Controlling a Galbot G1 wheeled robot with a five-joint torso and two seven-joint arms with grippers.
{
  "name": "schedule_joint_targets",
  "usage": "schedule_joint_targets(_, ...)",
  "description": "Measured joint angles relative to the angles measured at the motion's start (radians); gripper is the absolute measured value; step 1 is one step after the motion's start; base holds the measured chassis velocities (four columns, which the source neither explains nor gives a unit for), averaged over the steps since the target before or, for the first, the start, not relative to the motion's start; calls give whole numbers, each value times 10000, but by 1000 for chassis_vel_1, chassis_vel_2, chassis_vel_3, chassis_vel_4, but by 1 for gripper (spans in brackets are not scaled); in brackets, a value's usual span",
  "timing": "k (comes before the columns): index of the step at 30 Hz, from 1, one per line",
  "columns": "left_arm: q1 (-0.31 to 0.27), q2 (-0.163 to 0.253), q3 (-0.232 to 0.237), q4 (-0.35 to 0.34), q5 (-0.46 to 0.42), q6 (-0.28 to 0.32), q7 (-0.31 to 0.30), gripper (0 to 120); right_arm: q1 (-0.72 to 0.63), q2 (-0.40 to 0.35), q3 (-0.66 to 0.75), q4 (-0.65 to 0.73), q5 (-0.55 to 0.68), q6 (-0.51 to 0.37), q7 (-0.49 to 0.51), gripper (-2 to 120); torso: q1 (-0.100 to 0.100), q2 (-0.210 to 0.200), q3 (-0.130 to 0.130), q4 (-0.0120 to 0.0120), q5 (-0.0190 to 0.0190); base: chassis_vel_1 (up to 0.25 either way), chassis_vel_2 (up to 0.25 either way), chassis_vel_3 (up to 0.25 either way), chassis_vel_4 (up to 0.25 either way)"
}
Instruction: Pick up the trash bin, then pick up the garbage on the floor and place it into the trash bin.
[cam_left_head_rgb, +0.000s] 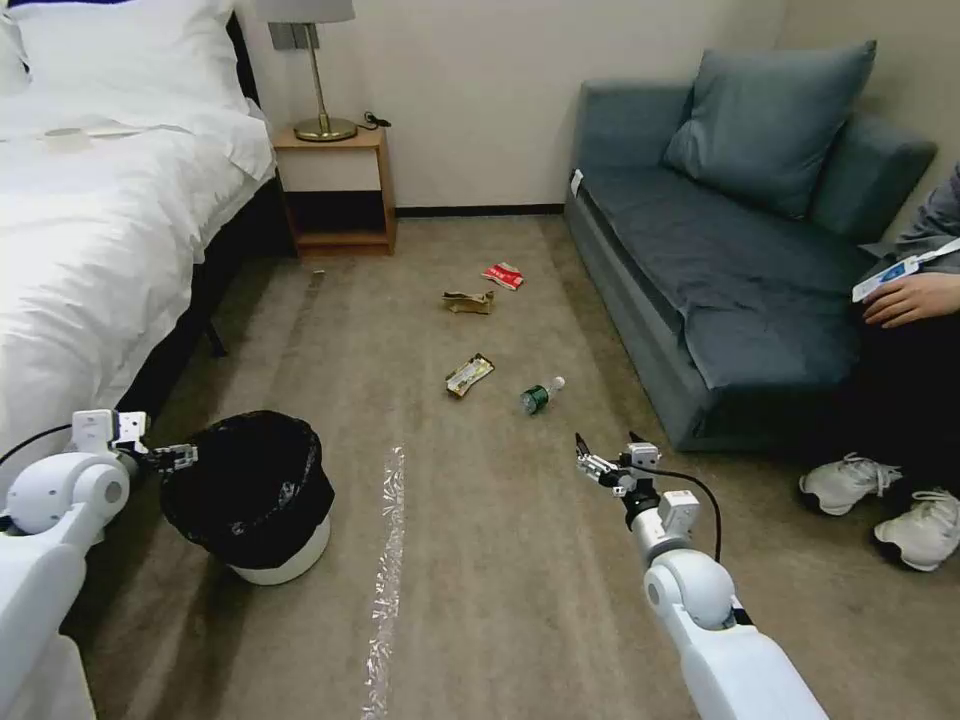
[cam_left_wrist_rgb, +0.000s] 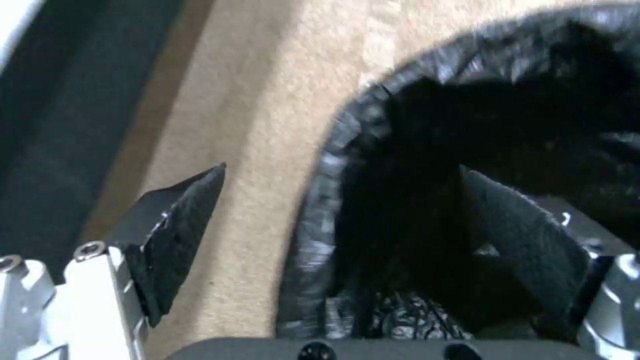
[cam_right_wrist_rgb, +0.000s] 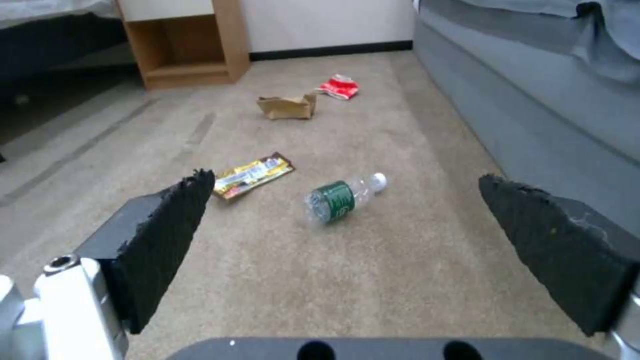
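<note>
Left gripper (cam_left_wrist_rgb: 347, 240): spread, straddling trash bin (cam_left_head_rgb: 270, 560) rim, one finger inside.
Right gripper (cam_right_wrist_rgb: 347, 250): spread, idle above carpet.

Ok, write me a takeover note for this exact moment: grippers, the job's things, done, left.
Left gripper: open, straddling the trash bin rim, one finger inside, one outside; bin on the carpet.
Right gripper: open, empty, low over the floor, facing the bottle.
Litter on the carpet: bottle, yellow-black wrapper, brown paper wrapper, red-and-white packet.
Done: nothing binned.
Left: grip and lift the bin, collect all four.
</note>
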Motion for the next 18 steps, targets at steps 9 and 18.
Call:
schedule_joint_targets(9,-333,-694,311,889,974,-70,277,96,161,13,99,-232,101,50,-2,100,0,0,0,0,0,0,0,0,0)
schedule_joint_targets(18,-414,-831,252,1535,1901,-387,995,73,196,40,138,-338,263,80,4,100,0,1,-2,1,7,0,0,0,0)
